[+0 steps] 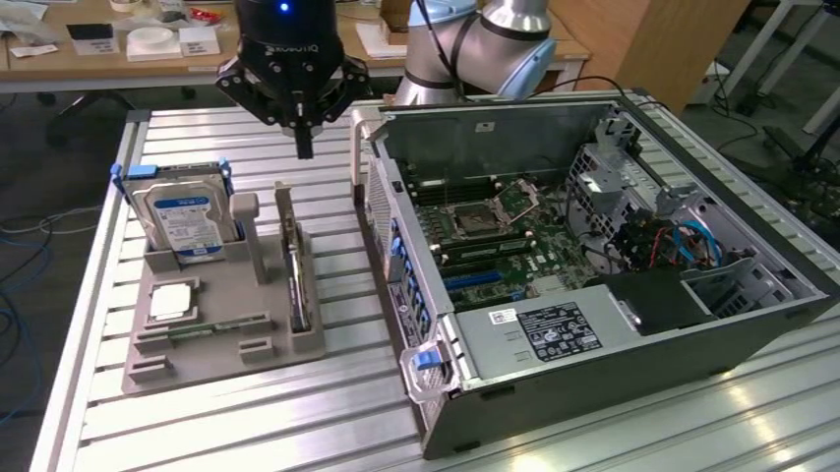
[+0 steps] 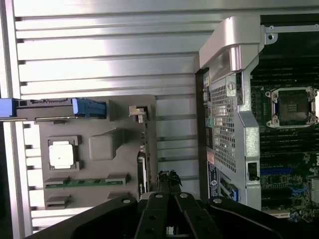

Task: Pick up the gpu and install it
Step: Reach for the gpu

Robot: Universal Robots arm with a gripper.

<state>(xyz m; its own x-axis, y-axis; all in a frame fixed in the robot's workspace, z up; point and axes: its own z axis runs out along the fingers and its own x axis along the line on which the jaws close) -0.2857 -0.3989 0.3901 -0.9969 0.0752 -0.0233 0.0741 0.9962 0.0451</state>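
Gripper (image 2: 169,175) (jaws together, empty) over table (image 2: 99,55), near gpu (image 2: 141,172).

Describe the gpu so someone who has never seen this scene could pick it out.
Beside the open computer case, on the exterior view's left, a grey holder tray sits on the slatted table. The gpu stands on edge in the tray's side nearest the case. It is a thin dark card, unlike the boxy blue-labelled hard drive and the flat-lying green memory stick.

A wooden desk (image 1: 53,65) and wooden cabinet (image 1: 656,39) stand behind the ribbed metal table (image 1: 263,423).
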